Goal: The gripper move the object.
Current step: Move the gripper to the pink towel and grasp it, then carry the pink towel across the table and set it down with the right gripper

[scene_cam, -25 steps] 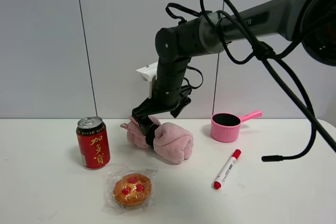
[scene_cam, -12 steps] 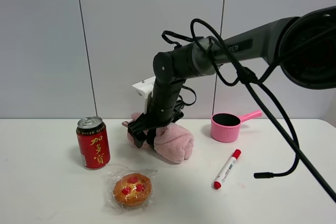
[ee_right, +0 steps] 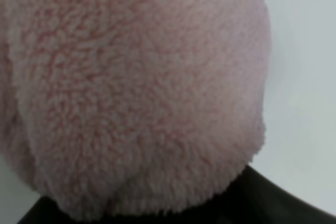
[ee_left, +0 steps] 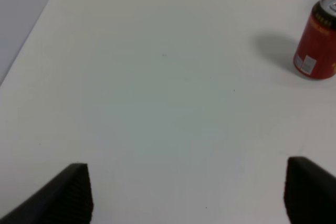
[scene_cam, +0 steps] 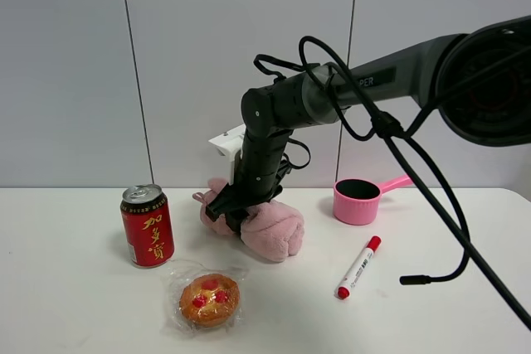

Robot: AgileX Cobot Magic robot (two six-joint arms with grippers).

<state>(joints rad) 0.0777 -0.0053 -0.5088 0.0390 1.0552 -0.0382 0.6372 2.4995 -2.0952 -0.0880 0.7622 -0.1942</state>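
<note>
My right gripper (scene_cam: 236, 210) presses into the middle of the pink towel (scene_cam: 275, 235) on the counter (scene_cam: 66, 304) near the can (scene_cam: 147, 226), clenched or not I cannot tell, so the fluffy pile may slip free or shove the can

Take the rolled towel (scene_cam: 270, 230) on the table (scene_cam: 75, 312) as the centre of the dial in the high view. The can (scene_cam: 147, 225) stands at 9 o'clock, near it. The wrapped pastry (scene_cam: 209, 298) lies at 7 o'clock, closer to the front edge. The marker (scene_cam: 358, 267) lies at 4 o'clock, apart. The handled pot (scene_cam: 357, 201) stands at 2 o'clock, toward the wall behind. The right gripper (scene_cam: 231, 211) meets the towel from 12 o'clock, over its can-side half.
</note>
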